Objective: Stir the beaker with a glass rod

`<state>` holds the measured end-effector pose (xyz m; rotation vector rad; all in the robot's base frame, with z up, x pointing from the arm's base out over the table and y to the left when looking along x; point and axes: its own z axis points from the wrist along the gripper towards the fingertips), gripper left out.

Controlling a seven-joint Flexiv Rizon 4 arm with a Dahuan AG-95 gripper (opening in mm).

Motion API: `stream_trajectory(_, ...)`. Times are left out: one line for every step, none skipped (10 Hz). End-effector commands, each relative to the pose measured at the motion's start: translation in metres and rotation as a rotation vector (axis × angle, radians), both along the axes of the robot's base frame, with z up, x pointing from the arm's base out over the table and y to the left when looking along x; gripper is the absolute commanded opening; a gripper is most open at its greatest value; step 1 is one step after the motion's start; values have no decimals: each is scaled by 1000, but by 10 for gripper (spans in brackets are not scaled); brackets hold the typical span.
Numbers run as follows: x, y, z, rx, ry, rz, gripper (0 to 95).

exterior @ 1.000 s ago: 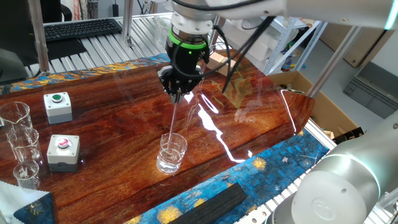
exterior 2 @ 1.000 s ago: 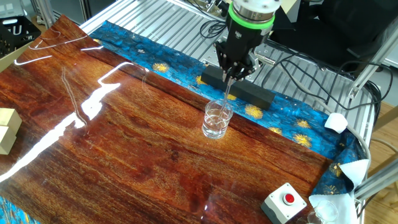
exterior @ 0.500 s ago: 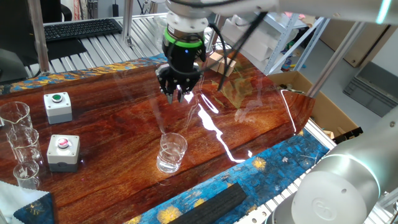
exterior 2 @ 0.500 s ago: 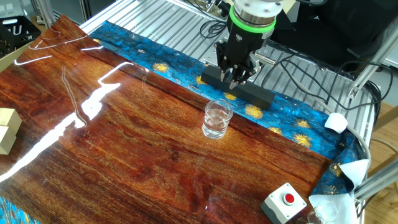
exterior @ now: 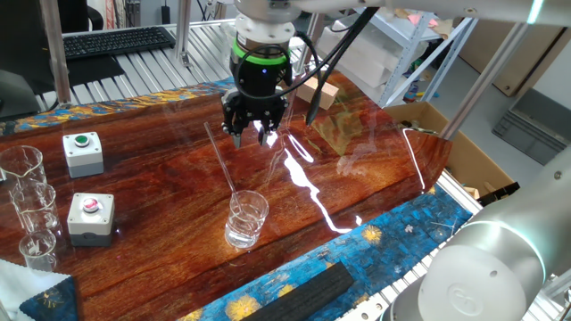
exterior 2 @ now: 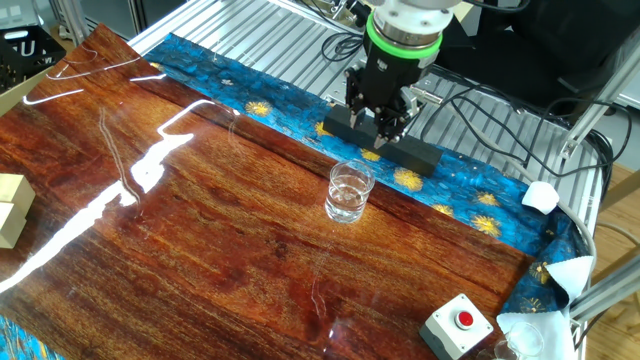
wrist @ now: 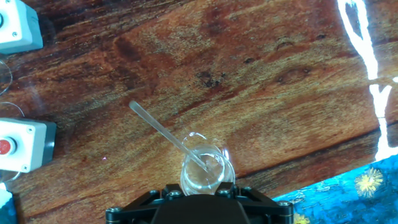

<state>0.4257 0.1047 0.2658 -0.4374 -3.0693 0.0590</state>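
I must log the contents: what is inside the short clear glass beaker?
A thin transparent glass rod leans inside the short clear glass beaker, its top sticking out. Whether it holds liquid cannot be seen.

no readable text on the beakers (markings too faint)

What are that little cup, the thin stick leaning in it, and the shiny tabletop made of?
The beaker looks like clear glass: you see the wood through it, with bright rim highlights. The glass rod seems the same, thin and transparent, leaning in the beaker. The table looks like reddish wood grain under a glossy coat, given its mirror-like glare; solid wood or veneer, I cannot tell.
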Motion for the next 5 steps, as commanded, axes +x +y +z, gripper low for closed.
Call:
stream_trajectory(-1,-1,-1,9,-3,13,380)
stream_trajectory(-1,-1,-1,9,-2,28,380)
stream_trajectory(-1,-1,-1,4,-2,36,380)
stream_trajectory(-1,-1,-1,-4,0,52,380)
stream_trajectory(-1,-1,0,-3,8,57,380)
